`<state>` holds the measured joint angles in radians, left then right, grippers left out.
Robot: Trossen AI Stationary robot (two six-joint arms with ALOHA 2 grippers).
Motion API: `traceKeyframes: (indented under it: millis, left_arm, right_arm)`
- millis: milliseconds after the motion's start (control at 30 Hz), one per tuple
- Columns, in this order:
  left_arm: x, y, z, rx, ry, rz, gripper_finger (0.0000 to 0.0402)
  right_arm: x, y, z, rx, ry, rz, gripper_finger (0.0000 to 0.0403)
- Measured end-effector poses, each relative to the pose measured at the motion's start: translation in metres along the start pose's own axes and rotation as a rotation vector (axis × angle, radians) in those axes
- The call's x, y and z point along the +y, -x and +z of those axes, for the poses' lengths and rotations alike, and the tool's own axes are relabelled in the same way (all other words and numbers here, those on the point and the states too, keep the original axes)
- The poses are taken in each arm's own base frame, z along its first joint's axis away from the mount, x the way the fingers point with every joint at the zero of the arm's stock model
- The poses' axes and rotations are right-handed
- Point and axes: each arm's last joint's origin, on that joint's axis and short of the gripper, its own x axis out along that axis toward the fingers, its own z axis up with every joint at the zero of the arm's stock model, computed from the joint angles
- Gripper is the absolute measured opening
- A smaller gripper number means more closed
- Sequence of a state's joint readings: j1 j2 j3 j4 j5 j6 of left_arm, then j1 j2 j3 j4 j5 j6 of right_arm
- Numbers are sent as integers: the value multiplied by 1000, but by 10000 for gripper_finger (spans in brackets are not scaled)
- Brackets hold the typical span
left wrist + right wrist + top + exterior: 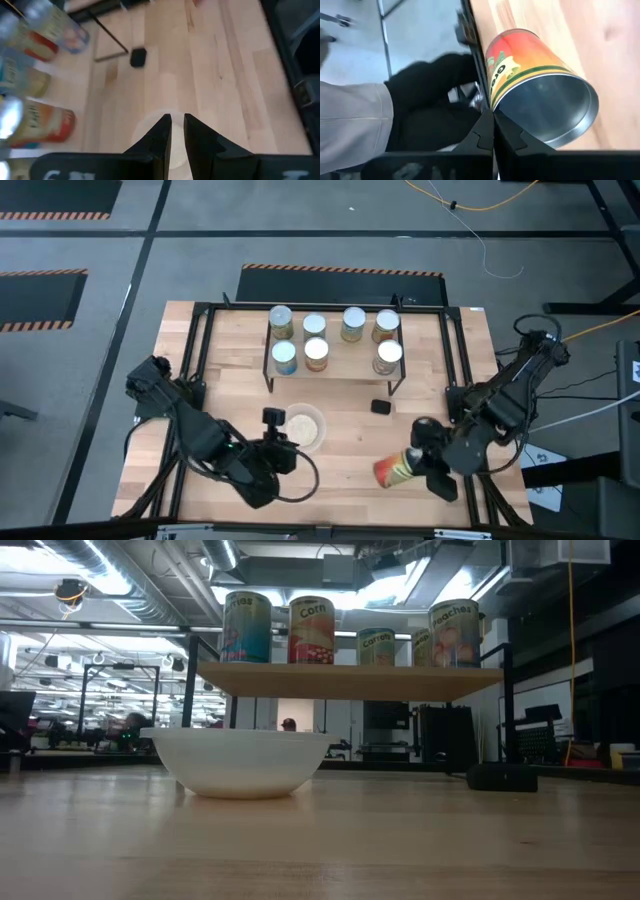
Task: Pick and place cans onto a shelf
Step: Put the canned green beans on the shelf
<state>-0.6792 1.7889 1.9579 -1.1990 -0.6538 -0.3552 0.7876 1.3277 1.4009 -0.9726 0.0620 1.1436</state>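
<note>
Item 1. Right pincer (425, 465): dark two-finger unit over the near right part of the light wooden desk (340, 470). Fingers pressed together, clenched, a tin can's thin rim between them.

Item 2. Orange-and-red labelled tin can with a green band (394, 470): held above the desk in the right pincer, toward the left arm. In the right wrist view the can (540, 85) shows its bare metal end toward that pincer (493, 131), whose tips pinch the can's rim. A person in black trousers and a grey top (427, 100) is beyond the desk's edge, close to this pincer.

Item 3. Left pincer (272, 420): dark two-finger unit at the near left centre. Fingers stand slightly apart with a narrow gap, grasping nothing; in the left wrist view the pincer (177, 125) hovers over the bowl.

Item 4. White round bowl with beige contents (303, 427): on the desk immediately beside the left pincer, toward the right arm.

Item 5. Light wooden shelf in a thin black rod frame (345, 358): well beyond both pincers, at the desk's far side. Seven tin cans with silvery tops (316, 354) stand upright on it, four in the far row and three in the near.

Item 6. Small black block (380, 407): on the desk between the shelf and the right pincer.
</note>
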Motion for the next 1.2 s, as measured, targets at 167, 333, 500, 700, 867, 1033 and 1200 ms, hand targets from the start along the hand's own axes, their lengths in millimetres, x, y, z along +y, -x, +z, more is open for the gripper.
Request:
traceKeyframes:
  millis: [167,333,500,700,867,1033,1200]
  left_arm:
    - [-19,-49,-19,44,-27,-127,43]
    - [-25,-101,-32,-27,-50,-344,43]
    - [-14,-140,-46,-93,-14,-471,43]
    - [8,-174,-57,-266,27,-561,43]
    - [26,-190,-64,-403,53,-513,43]
    - [35,-194,-64,-447,76,-491,43]
    - [35,-194,-64,-450,76,-491,43]
  right_arm:
    - [2,21,31,-102,124,38,0]
    - [-5,41,62,-213,224,32,0]
    - [-18,62,90,-307,335,-18,0]
    - [-44,82,113,-328,410,-159,0]
    - [-70,86,128,-277,448,-233,0]
    - [-94,86,144,-234,443,-309,0]
    - [-113,76,160,-152,435,-294,0]
